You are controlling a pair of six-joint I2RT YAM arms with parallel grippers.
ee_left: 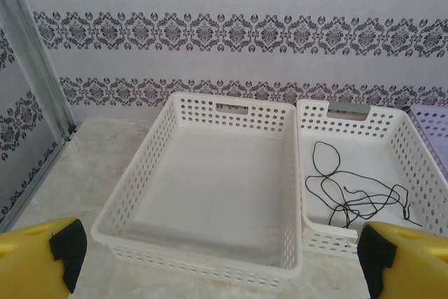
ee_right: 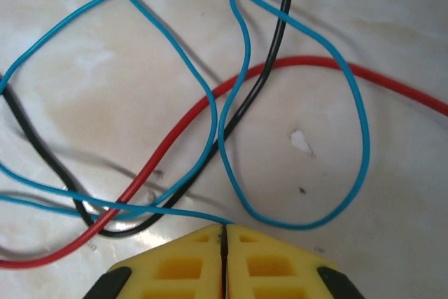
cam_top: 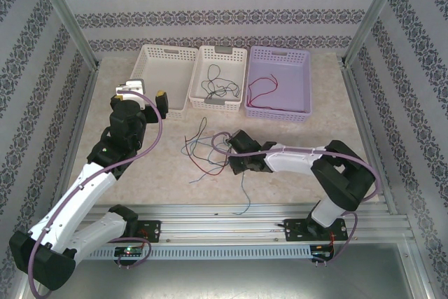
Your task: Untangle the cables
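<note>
Bolted at the near rail, my two arms are stretching out over the counter (cam_top: pixel 150 173). The left is facing the white basket (cam_top: pixel 150 68) and the right is bending in toward the middle. Next along the back wall, the middle basket (cam_top: pixel 241 75) is holding a loose black cable (cam_top: pixel 218 89), and the lilac basket (cam_top: pixel 302 75) is holding a red cable (cam_top: pixel 262 92).

The tangled cables (cam_top: pixel 206 148) are lying on the bare counter in front of the middle basket, red, blue and black strands crossing one another.

I am judging the step to be drawing one strand clear. Doing it well is calling for a slow pull along the strand's own line, watching each crossing, so it slips out and is not dragging the whole bunch along.

My right fingers (ee_right: pixel 182 260) are pressing fully together at the tangle's edge, and the blue cable (ee_right: pixel 210 103) is running into their seam, pinched there as far as I can judge. My left fingers (ee_left: pixel 42 250) are spreading wide apart, gripping nothing, hanging just short of the white basket's near wall.
</note>
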